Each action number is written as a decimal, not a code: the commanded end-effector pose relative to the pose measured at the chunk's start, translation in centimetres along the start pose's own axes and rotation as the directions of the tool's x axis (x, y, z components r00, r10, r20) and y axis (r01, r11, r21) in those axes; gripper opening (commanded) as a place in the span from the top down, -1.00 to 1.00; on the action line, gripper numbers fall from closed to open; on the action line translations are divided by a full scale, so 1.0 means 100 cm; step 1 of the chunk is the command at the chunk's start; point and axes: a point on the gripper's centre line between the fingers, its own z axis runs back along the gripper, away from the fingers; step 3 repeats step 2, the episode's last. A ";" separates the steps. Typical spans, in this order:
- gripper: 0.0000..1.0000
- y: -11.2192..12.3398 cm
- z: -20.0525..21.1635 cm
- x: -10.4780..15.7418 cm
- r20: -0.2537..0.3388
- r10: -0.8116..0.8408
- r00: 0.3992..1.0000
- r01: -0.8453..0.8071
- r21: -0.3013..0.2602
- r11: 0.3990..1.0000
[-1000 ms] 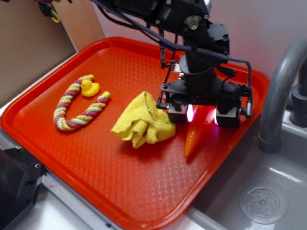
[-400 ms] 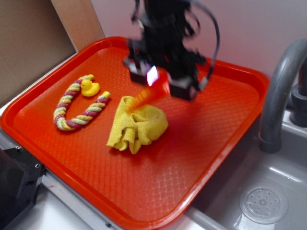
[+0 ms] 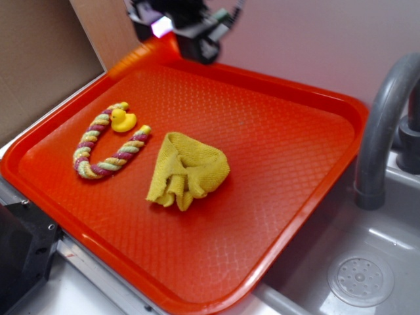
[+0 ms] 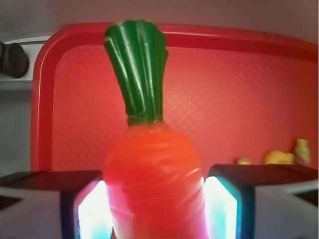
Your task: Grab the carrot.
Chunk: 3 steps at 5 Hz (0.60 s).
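In the wrist view the orange carrot (image 4: pixel 152 174) stands between the two lit pads, its green stem (image 4: pixel 137 69) pointing up in the picture. My gripper (image 4: pixel 154 199) is shut on the carrot's thick body. In the exterior view the gripper (image 3: pixel 176 27) is high above the tray's back left corner. There the carrot (image 3: pixel 146 54) shows only as an orange blur below it, hard to tell from the tray rim.
A red tray (image 3: pixel 295 262) holds a crumpled yellow cloth (image 3: pixel 190 170), a curved striped rope (image 3: pixel 105 141) and a small yellow duck (image 3: pixel 123 120). A grey faucet (image 3: pixel 380 131) and sink (image 3: pixel 354 279) lie to the right. A cardboard wall (image 3: pixel 39 59) stands at the left.
The gripper has lifted the carrot off the tray right of the cloth and carried it up to the back left. The cloth was nudged and has changed shape.
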 end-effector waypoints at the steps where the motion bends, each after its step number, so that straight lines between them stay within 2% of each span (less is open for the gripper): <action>1: 1.00 0.034 0.059 -0.010 0.151 0.155 0.976 -0.146 -0.073 0.987; 2: 1.00 0.031 0.054 -0.012 0.121 0.136 0.983 -0.131 -0.048 0.990; 3: 1.00 0.031 0.054 -0.012 0.121 0.136 0.983 -0.131 -0.048 0.990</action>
